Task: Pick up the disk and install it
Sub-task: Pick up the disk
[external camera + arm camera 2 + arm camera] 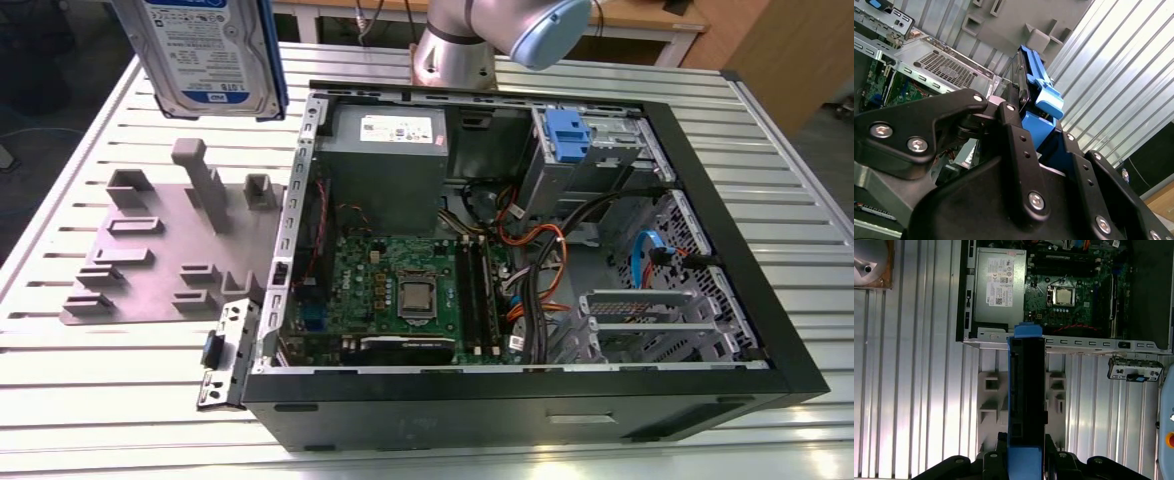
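The disk (211, 52) hangs upright in the air at the exterior view's upper left, above the grey holder plate (160, 255), its white-and-blue label facing the camera. In the first wrist view the disk (1026, 390) is seen edge-on, a dark slab in a blue carrier frame, over the holder plate (989, 405) beside the case wall. My gripper (1025, 441) is shut on the disk, one black finger on each flat side. In the second wrist view the gripper (1041, 127) clamps the disk (1040, 92), whose blue frame sticks out past the fingers (1016, 140).
An open computer case (747, 300) lies on the slatted metal table (120, 400). Inside it are a grey power supply (387, 150), a motherboard (400, 290), loose cables, and a metal drive cage with a blue latch (567, 135). The arm's base (454, 55) stands behind the case.
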Tool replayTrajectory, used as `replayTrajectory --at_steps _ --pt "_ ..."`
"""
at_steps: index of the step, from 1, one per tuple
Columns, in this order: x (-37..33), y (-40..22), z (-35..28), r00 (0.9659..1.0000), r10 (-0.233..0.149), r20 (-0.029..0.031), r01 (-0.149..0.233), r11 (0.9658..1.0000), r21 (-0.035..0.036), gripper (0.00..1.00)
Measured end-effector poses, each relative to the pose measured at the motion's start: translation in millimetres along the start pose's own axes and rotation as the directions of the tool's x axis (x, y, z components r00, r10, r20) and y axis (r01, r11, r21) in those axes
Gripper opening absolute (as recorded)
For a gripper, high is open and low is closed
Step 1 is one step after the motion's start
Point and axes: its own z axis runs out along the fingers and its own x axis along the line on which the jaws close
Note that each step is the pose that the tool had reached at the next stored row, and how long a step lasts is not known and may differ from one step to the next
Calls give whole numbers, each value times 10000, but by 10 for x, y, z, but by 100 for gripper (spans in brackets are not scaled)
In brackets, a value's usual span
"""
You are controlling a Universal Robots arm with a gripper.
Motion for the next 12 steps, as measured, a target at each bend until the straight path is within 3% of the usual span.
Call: replayTrajectory --at_steps 3,4,12 --pt "0 4 0 10000 0 -1 0 10000 0 36" --pt "-1 52 0 10000 0 0 0 10000 0 36" --pt "-2 69 0 10000 0 -1 0 10000 -1 36"
